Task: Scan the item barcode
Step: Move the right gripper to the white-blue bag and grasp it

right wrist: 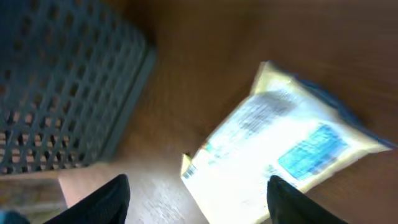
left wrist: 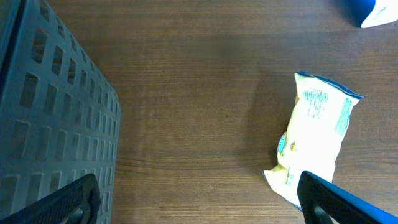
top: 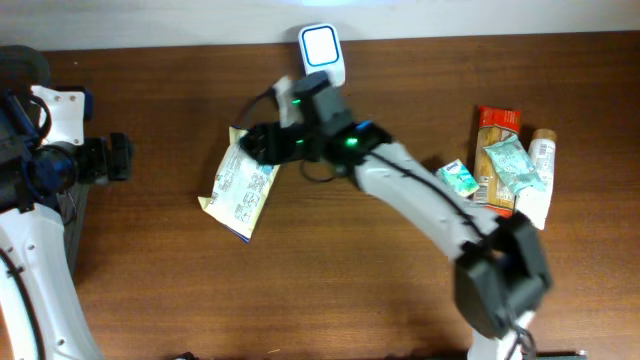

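The left wrist camera shows, nearest, the left gripper (left wrist: 198,190) with its two dark fingers wide apart and only bare brown wooden table (left wrist: 186,93) between them. The right wrist camera, though blurred, shows the right gripper (right wrist: 198,183) with its jaws parted and the snack packet showing between them. Both wrist views also take in a grey plastic lattice basket (left wrist: 50,112), which the overhead view does not clearly show; in the left wrist view it sits on the opposite side from the white, blue-rimmed scanner (top: 321,48). Only the overhead camera gives the whole layout. The pale yellow crinkled snack packet (top: 240,188) lies flat on the table just in front of the scanner and a little to its left, and its upper end is under the right gripper's fingers. The packet is a sealed pillow bag with small printed text, a blue-green panel on one half and a dark blue strip along one end seam; no barcode can be made out. Well to the scanner's right sits a cluster that neither wrist view catches: an orange-red wrapper (top: 497,118), two green-and-white sachets (top: 512,165) and a white tube (top: 540,185). That makes two arms, one scanner, one basket, one yellow packet and four items in the cluster.
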`<action>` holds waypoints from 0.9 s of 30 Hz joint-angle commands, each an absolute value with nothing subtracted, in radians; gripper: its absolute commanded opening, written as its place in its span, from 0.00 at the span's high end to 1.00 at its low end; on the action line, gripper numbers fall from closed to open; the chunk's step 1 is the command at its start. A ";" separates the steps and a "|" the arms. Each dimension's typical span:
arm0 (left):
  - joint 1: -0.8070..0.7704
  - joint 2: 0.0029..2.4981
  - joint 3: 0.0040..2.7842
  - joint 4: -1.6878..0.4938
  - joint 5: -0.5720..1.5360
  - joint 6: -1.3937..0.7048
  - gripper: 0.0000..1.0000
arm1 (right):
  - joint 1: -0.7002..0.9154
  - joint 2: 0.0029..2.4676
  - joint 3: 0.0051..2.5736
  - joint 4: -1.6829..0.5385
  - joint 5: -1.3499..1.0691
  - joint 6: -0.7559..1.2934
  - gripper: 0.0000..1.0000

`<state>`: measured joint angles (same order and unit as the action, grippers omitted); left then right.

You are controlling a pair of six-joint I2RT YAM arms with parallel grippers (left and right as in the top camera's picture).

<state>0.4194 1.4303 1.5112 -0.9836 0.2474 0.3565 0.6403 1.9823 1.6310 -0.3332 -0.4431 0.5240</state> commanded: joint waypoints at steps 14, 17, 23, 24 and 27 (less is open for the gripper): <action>0.422 1.425 1.522 -0.982 0.258 0.372 0.01 | 0.774 2.367 2.014 -0.511 -0.142 0.258 0.71; 0.422 1.425 1.522 -0.982 0.258 0.372 0.01 | 0.779 2.386 2.014 -0.512 -0.146 0.259 0.71; 0.422 1.425 1.522 -0.982 0.258 0.372 0.01 | 0.794 2.482 2.013 -0.513 -0.148 0.263 0.72; 0.422 1.425 1.522 -0.982 0.258 0.372 0.01 | 0.791 2.509 2.013 -0.519 -0.145 0.274 0.72; 0.422 1.425 1.522 -0.982 0.258 0.372 0.01 | 0.771 2.561 2.012 -0.555 -0.146 0.311 0.71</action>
